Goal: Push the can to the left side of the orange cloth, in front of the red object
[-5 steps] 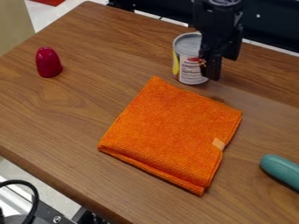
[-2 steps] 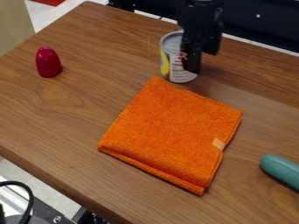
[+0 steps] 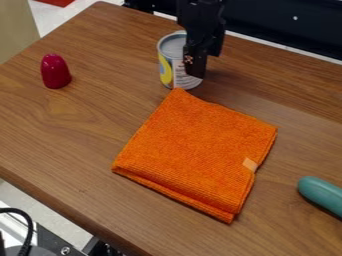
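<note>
- Standing upright on the wooden table (image 3: 73,130), toward its far side: one can (image 3: 168,62), grey top, yellow and pale label. Sits just beyond the far corner of the cloth; whether base and cloth touch, cannot tell.
- Long axis of can: vertical. The black gripper (image 3: 199,67) hangs down beside it, so the two run roughly parallel.
- Key relation: can lies to the view's left of the gripper, which overlaps the can's right side and part of its label. Very near; actual contact cannot be confirmed from this angle.
- Gripper state: cannot tell whether wide or narrow. No grasp on the can can be confirmed. One arm only, so no nearer hand to compare.
- Orange cloth (image 3: 197,150): folded into a flat, squarish stack, pale tag on its right edge. Occupies the middle of the table, on the near side of can and gripper.
- Dark red, round-topped object (image 3: 55,71): upright, well apart, toward the view's left.
- Teal rounded object (image 3: 322,194): lying at the view's right edge, partly cut off, beyond the cloth's tagged side.
</note>
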Motion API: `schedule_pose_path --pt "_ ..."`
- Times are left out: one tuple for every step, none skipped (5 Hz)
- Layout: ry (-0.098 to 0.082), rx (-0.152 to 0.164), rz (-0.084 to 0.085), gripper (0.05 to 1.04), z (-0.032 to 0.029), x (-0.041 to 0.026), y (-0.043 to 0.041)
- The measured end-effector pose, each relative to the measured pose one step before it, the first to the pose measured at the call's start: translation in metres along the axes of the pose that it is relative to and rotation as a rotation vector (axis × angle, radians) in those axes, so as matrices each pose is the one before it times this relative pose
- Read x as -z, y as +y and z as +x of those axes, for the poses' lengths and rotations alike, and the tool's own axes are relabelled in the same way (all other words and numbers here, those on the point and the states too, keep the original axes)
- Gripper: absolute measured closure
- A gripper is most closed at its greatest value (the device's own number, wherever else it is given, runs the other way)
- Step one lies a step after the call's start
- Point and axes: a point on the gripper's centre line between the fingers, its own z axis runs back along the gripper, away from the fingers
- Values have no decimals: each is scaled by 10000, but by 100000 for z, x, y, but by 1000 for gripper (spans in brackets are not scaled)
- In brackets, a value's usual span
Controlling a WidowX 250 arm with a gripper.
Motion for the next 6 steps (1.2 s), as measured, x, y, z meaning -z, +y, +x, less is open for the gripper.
schedule_pose_path --pt "96 -3 171 89 1324 274 273" --pt "-131 -104 -41 89 1378 -84 796" --pt "36 -790 -184 89 1579 -594 1150" --pt "-69 -633 -34 89 1379 -268 564" --pt "-503 -1416 -158 89 1185 -466 1146" --pt "-942 -2380 -464 89 730 773 949"
